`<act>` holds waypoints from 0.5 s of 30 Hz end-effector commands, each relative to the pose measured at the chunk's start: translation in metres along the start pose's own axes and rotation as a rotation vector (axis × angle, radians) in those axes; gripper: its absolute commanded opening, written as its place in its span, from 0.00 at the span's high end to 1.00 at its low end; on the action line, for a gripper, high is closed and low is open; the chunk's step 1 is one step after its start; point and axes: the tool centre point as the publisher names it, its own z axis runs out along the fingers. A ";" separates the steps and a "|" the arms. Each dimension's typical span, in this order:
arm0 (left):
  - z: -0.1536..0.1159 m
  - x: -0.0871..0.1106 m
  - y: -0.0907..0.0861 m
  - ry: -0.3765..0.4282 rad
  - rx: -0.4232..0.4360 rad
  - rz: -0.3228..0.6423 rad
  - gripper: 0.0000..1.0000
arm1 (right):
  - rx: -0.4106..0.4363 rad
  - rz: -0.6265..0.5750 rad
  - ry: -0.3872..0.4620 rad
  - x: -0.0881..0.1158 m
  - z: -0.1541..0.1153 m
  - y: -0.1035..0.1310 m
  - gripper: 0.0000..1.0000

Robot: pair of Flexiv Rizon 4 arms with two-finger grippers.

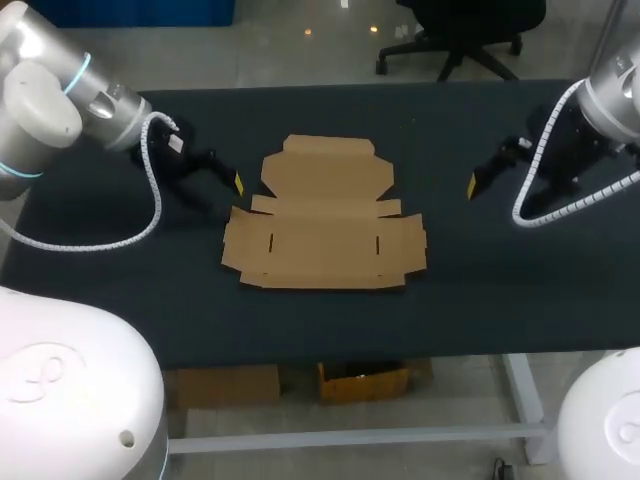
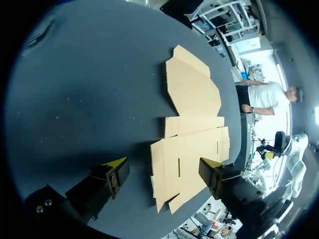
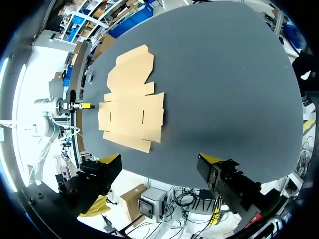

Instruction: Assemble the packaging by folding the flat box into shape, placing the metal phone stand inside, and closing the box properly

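1. Flat box (image 1: 325, 215) is the landmark. The left gripper (image 2: 163, 169) hangs just off its left edge, fingers spread wide and holding nothing.
2. The right gripper (image 3: 160, 160) hangs off the box's right side, a little further from it. It is also spread wide and empty.
3. Neither gripper touches the cardboard, which lies fully unfolded on the dark table (image 1: 120, 300). The lid panel lies on the far side and the slotted base panel nearer the robot.
4. No wall or flap stands up, so I judge the folding not yet begun.
5. No phone stand shows in any view, near the box or elsewhere on the table.
6. All three steps are left: folding, loading the stand and closing.
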 end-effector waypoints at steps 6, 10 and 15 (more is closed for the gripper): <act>-0.018 0.007 -0.003 -0.012 -0.077 -0.008 0.00 | -0.009 0.024 0.006 -0.005 -0.003 -0.003 0.00; -0.018 0.007 -0.003 -0.012 -0.077 -0.008 0.00 | -0.009 0.024 0.006 -0.005 -0.003 -0.003 0.00; -0.018 0.007 -0.003 -0.012 -0.077 -0.008 0.00 | -0.009 0.024 0.006 -0.005 -0.003 -0.003 0.00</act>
